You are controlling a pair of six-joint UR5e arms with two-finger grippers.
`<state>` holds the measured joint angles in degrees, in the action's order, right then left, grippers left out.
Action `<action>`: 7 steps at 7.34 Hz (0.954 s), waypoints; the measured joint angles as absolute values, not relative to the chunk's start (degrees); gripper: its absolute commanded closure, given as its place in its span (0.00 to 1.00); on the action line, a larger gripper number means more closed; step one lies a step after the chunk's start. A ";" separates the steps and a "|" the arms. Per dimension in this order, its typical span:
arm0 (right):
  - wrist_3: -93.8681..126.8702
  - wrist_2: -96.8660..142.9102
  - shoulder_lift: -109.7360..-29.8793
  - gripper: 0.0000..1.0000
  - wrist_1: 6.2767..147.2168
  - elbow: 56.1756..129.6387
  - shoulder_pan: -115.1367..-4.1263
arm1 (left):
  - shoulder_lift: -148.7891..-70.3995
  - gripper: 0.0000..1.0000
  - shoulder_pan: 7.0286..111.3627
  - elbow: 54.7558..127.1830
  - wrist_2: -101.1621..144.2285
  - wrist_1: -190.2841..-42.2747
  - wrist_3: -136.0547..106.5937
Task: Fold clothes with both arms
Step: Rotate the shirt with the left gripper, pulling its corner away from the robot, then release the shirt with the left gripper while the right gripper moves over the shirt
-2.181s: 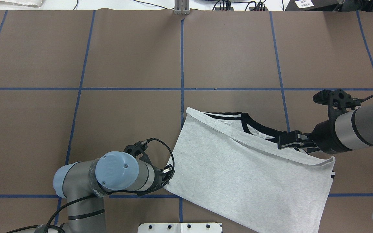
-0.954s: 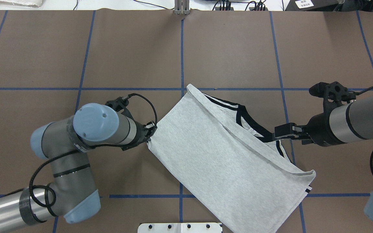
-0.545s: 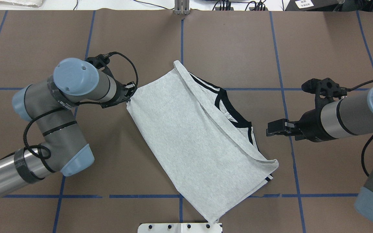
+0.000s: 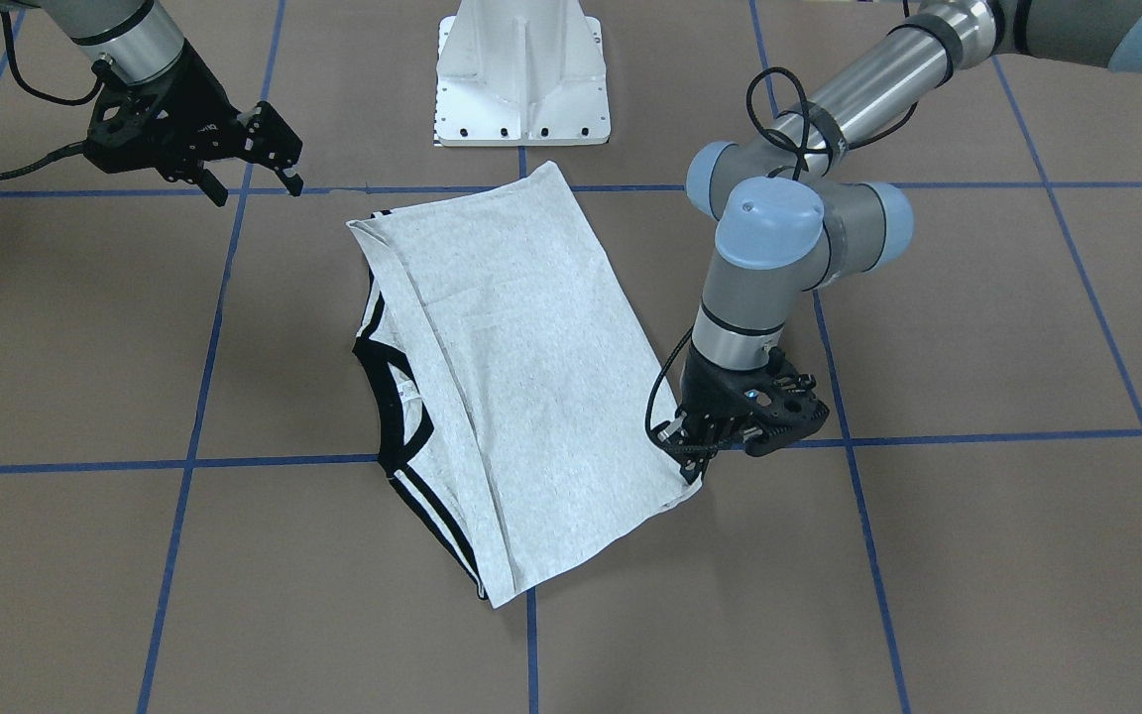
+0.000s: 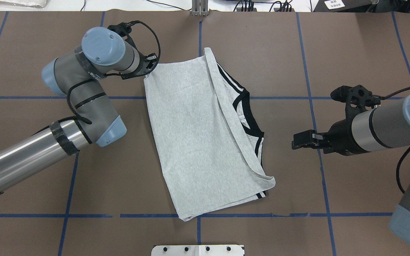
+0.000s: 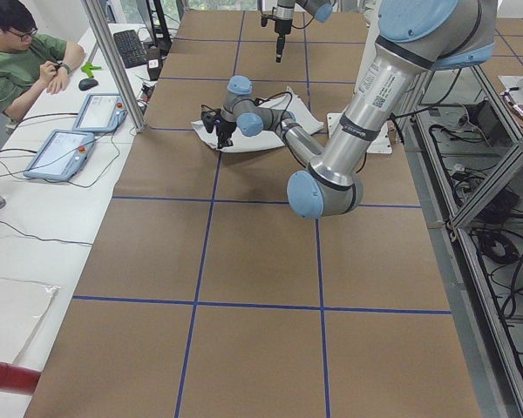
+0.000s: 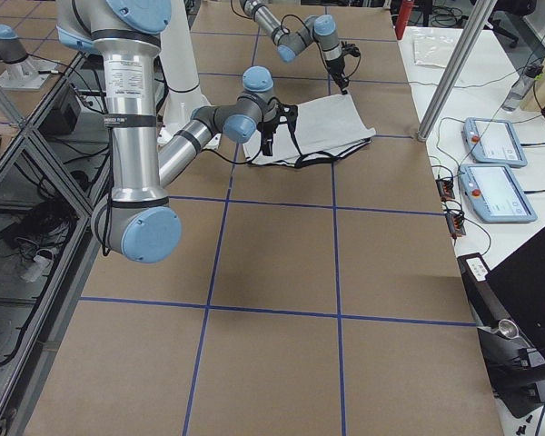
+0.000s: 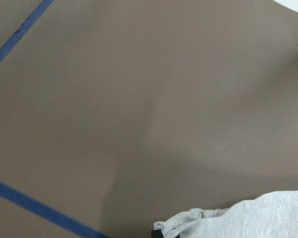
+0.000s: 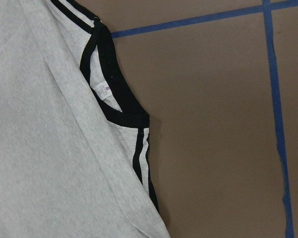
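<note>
The grey T-shirt (image 5: 198, 135) lies folded lengthwise on the brown table, its black collar trim (image 5: 248, 115) and shoulder stripes showing along its right edge. The cartoon print is hidden. My left gripper (image 5: 148, 68) is shut on the shirt's far left corner; it also shows in the front-facing view (image 4: 692, 448), low at the table. The bunched corner (image 8: 188, 224) shows in the left wrist view. My right gripper (image 5: 295, 141) is open and empty, a short way right of the collar; it shows with jaws apart in the front-facing view (image 4: 254, 180). The right wrist view shows the collar (image 9: 116, 106).
The white pedestal base (image 5: 198, 250) stands at the near table edge, just below the shirt's hem. Blue tape lines (image 5: 201, 32) grid the brown cover. An operator (image 6: 17, 52) sits at a side bench with tablets (image 6: 65, 148).
My left gripper has dragged the shirt's corner far away from the base, swinging the shirt round to lie lengthwise. My right gripper has stayed open and barely moved.
</note>
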<state>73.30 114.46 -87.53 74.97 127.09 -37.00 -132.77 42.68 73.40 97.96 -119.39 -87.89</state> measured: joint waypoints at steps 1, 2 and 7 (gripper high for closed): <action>73.30 114.42 -87.53 0.00 74.97 127.09 -37.00 | -136.31 1.00 43.11 66.26 95.72 -125.52 -87.06; 73.30 114.38 -87.50 0.00 74.97 127.09 -37.00 | -139.63 1.00 43.25 60.35 93.78 -130.26 -86.65; 72.77 111.70 -82.59 0.00 76.19 122.80 -36.52 | -142.06 0.00 45.68 56.23 94.36 -134.69 -82.23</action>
